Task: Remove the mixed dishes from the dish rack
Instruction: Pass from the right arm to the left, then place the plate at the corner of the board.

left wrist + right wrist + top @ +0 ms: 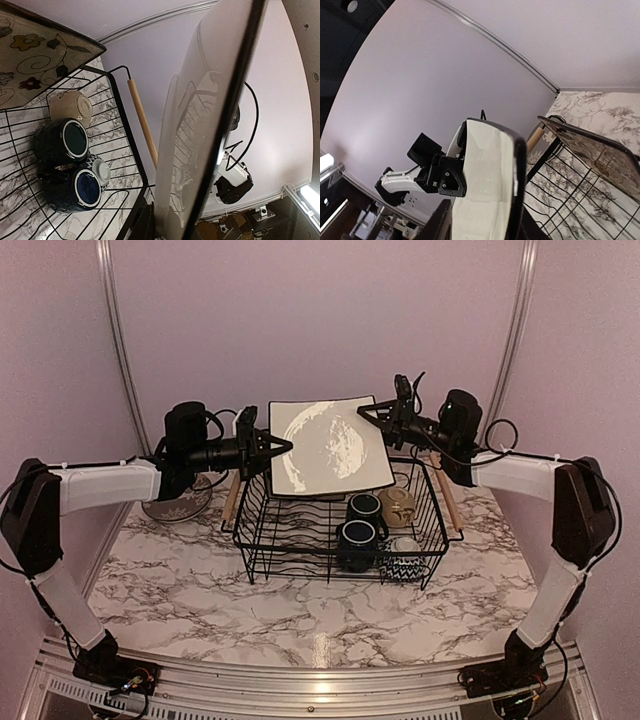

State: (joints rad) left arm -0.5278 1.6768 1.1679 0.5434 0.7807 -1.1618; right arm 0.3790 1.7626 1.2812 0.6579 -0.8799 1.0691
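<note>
A square dark-rimmed plate (pixel 330 445) hangs tilted above the far end of the black wire dish rack (pixel 262 525), its face washed out by glare. My left gripper (pixel 283 447) is shut on its left edge and my right gripper (pixel 368 412) is opening at its upper right corner. It shows edge-on in the left wrist view (pixel 210 125) and the right wrist view (pixel 485 185). In the rack lie two dark blue mugs (pixel 365 508) (pixel 357 540), a beige bowl (pixel 397 505), a chevron bowl (pixel 403 560) and a second square floral plate (pixel 35 55).
A grey round plate (pixel 178 502) lies on the marble table (pixel 200 590) left of the rack, under my left arm. The rack's wooden handles (pixel 232 498) (pixel 447 495) run along its short sides. Lilac walls close in behind and at both sides.
</note>
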